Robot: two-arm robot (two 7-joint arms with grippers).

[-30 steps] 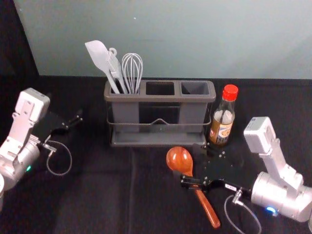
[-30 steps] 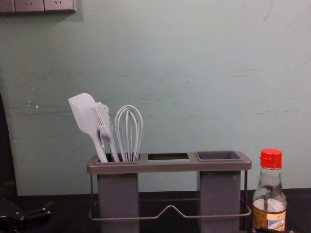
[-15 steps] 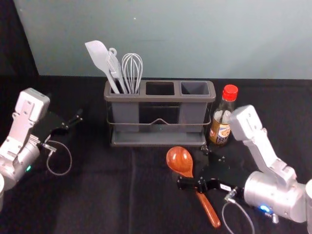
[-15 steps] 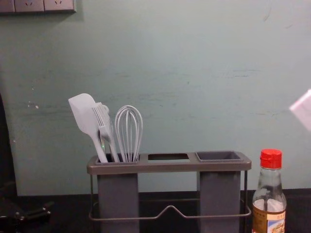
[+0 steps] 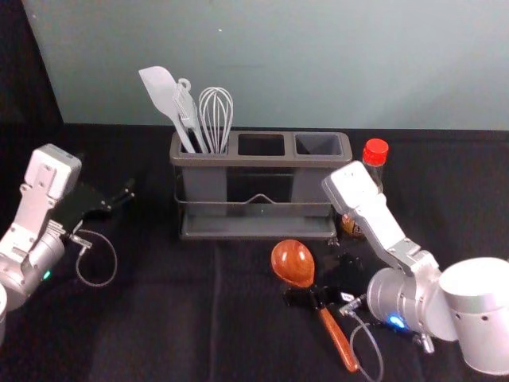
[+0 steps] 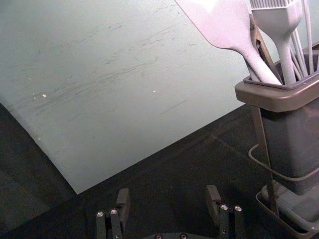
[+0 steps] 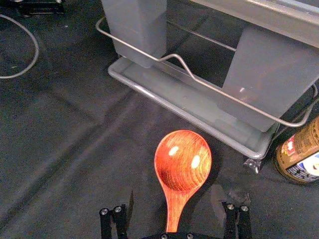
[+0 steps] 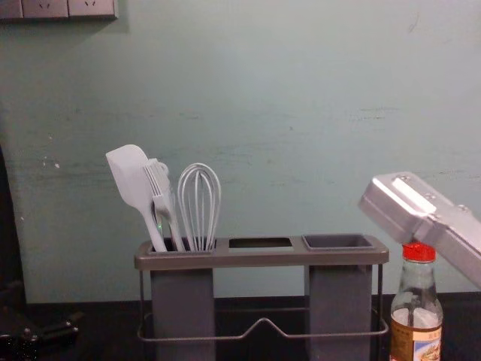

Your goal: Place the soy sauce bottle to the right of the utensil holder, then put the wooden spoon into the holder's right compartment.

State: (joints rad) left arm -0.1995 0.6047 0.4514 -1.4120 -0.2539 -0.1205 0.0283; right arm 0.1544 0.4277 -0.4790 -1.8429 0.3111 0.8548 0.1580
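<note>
- Low in the middle of the head view, the right gripper (image 7: 173, 195) has just turned to line up with the wooden spoon (image 5: 293, 261). So I think the spoon job is starting.
- Its fingers are wide apart, one on each side of the handle, with nothing held. Next it should go down, if needed, and squeeze; a crooked squeeze could make the spoon roll.
- The right arm (image 5: 374, 215) reaches in from the lower right and now hides part of the bottle.
- At the left edge, the left gripper (image 6: 168, 195) waits, wide open and empty.
- Right of centre, the soy sauce bottle (image 8: 417, 316) stands up just beside the utensil holder (image 8: 263, 259), on its right. That part looks done.
- Farther up, the right compartment (image 5: 318, 145) is empty, ready for the spoon.
</note>
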